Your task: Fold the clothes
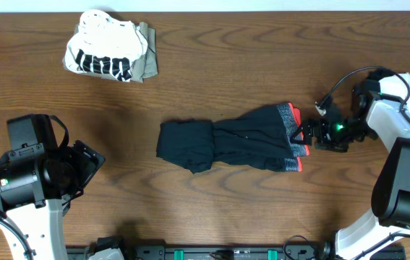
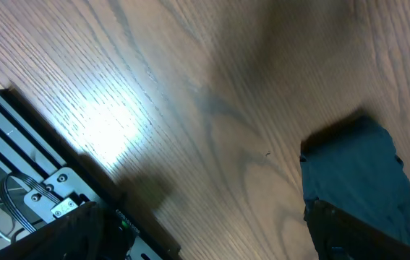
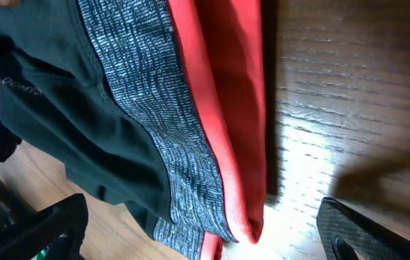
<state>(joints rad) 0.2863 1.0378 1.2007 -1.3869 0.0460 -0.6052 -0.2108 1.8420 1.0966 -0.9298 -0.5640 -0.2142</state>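
The black trousers (image 1: 226,144) lie folded and bunched at the table's middle, their grey waistband edged red-orange (image 1: 292,137) pointing right. My right gripper (image 1: 307,136) is open right at the waistband; in the right wrist view the band (image 3: 190,130) lies between the spread fingers (image 3: 205,238). My left gripper (image 1: 89,160) hovers over bare wood at the lower left, open and empty; its view shows a corner of the black trousers (image 2: 364,180) at the right. A white black-printed top (image 1: 103,50) lies folded on an olive piece (image 1: 147,61) at the back left.
A black rail with cables (image 2: 38,180) runs along the table's front edge. The right arm's white body (image 1: 407,108) stands at the right edge. Bare wood (image 1: 262,65) lies behind the trousers.
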